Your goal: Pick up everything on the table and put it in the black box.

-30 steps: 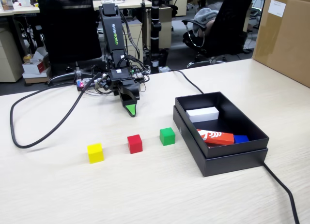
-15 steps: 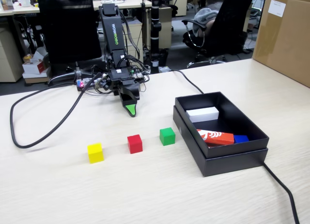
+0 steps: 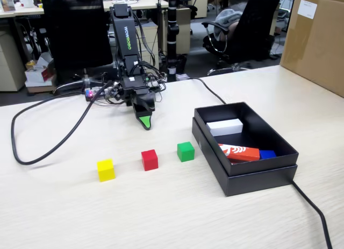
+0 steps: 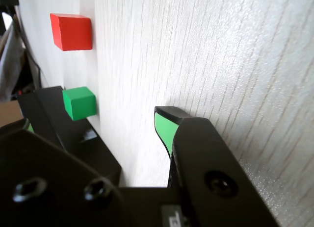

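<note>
The gripper [image 3: 145, 123] hangs tip-down just over the worktop [image 3: 161, 211], holding nothing; its jaws overlap in the fixed view, but the wrist view shows them parted. In the fixed view, three cubes sit in a row in front of it: the red cube [image 3: 149, 159] nearly straight ahead, the yellow cube [image 3: 106, 170] to its left, the green cube [image 3: 185, 151] to its right. The black box [image 3: 258, 176] lies farther right, past the green cube.
</note>
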